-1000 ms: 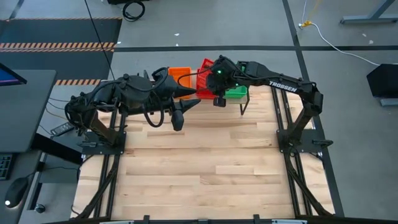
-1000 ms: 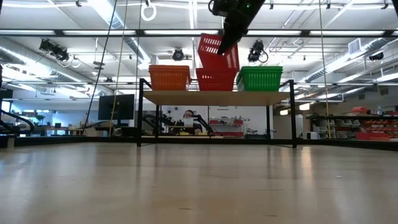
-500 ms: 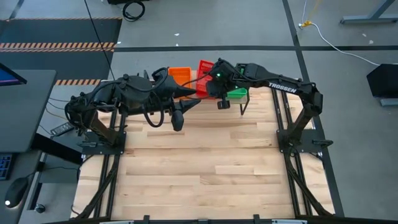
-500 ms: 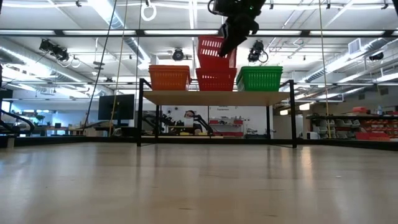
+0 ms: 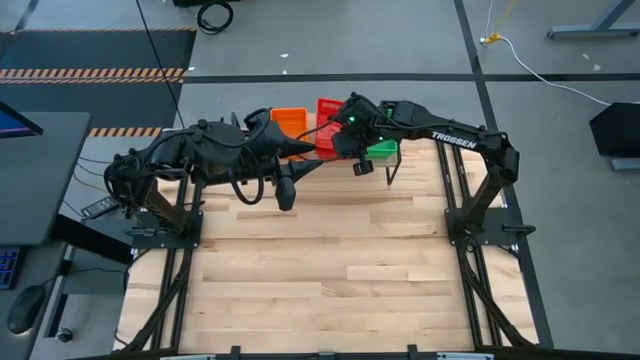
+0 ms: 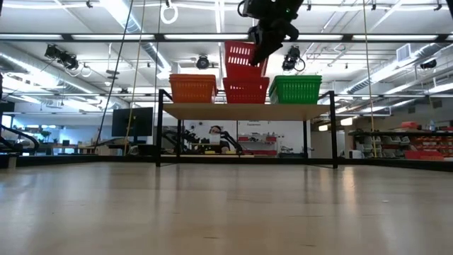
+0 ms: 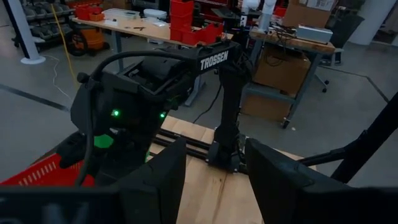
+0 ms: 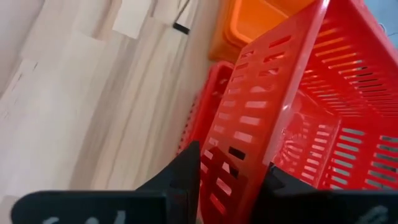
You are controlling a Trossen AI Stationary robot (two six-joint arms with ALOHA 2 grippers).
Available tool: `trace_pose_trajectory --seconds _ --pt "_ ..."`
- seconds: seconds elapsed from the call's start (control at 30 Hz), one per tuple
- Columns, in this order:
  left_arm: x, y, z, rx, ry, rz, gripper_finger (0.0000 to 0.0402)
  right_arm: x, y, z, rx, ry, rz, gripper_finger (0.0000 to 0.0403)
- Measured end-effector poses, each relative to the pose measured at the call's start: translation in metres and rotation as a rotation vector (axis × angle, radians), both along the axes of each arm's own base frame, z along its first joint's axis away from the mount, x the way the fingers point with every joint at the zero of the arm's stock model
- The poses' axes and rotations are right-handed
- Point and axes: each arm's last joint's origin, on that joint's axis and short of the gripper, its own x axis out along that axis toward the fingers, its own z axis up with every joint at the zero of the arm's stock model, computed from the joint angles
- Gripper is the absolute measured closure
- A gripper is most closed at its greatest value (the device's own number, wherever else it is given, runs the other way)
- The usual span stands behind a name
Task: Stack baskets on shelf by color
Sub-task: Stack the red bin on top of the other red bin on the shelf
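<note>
The shelf point(image 6: 248, 110) stands at the table's far edge. On its board stand an orange basket stack point(image 6: 192, 88), a red basket stack point(image 6: 245, 91) and a green basket stack point(image 6: 295, 88). My right gripper point(image 6: 263, 44) is shut on another red basket point(image 6: 243, 54), held tilted just above the red stack. In the high view this basket point(image 5: 328, 106) shows beside the orange one point(image 5: 289, 120). My left gripper point(image 7: 214, 180) is open and empty. It hovers in front of the shelf point(image 5: 312, 161), facing the right arm. My right gripper pinches one side wall of the red basket at its rim point(image 8: 249, 163), one finger point(image 8: 186, 177) outside the wall and one finger point(image 8: 277, 183) inside the basket. The fingers come from above, slanting down. The basket is tilted, open side up, over the red stack.
The wide wood-plank tabletop point(image 5: 330, 260) lies in front of the shelf. The arms' bases stand at the table's left point(image 5: 150, 220) and right point(image 5: 480, 220) sides. The room beyond holds benches and racks.
My right gripper has shifted a little with the red basket above the red stack. The basket now hangs less steeply tilted than a second ago. The gripper stays shut on it.
</note>
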Motion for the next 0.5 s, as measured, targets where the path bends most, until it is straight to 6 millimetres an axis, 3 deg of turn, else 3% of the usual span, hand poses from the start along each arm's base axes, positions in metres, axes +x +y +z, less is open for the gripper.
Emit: trace_pose_trajectory --seconds 0.5 --pt "-0.0004 -0.0041 0.0000 -0.008 -0.003 -0.012 0.0230 -0.0002 -0.0048 -0.0018 0.015 -0.002 -0.004 0.0299"
